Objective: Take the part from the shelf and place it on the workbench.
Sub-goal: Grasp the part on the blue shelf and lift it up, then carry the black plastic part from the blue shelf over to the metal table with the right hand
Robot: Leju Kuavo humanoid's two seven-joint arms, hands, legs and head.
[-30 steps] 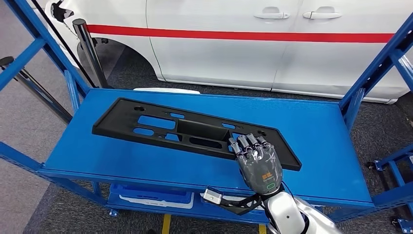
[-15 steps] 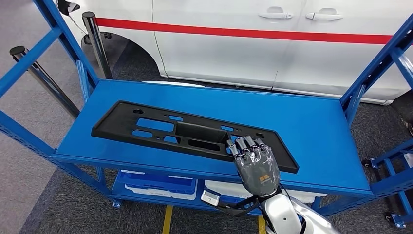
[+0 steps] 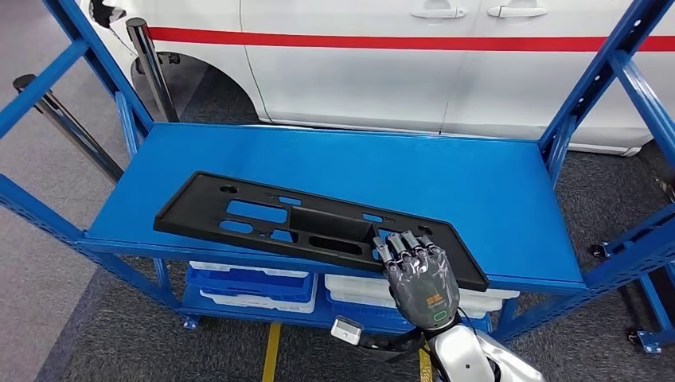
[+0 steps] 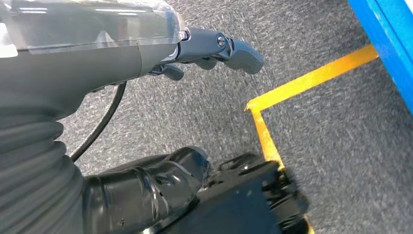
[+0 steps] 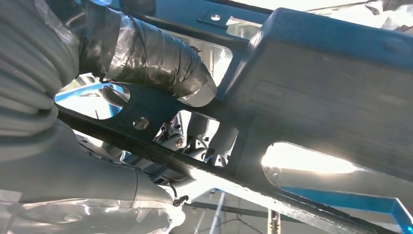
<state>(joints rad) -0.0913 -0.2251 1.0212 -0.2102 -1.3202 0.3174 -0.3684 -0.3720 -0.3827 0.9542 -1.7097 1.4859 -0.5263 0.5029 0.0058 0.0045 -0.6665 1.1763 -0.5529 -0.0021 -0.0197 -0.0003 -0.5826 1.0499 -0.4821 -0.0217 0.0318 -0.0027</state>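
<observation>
Part [image 3: 263, 219] carried nearer shelf [image 3: 493, 199] front edge; right hand [image 3: 420, 274] grips its near end.

Right robot hand [image 3: 420, 274] grips, fingers curled over; left robot hand [image 4: 214, 51] hangs slack.

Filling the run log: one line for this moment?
right robot hand: grips black part | part: held above blue shelf | left robot hand: hanging, empty

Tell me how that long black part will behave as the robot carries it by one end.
The black part looks like rigid moulded plastic, so it probably stays stiff. Full of cut-outs, it seems light for its length. The right hand grips near one end, so the far end may droop or swing above the blue shelf.
</observation>
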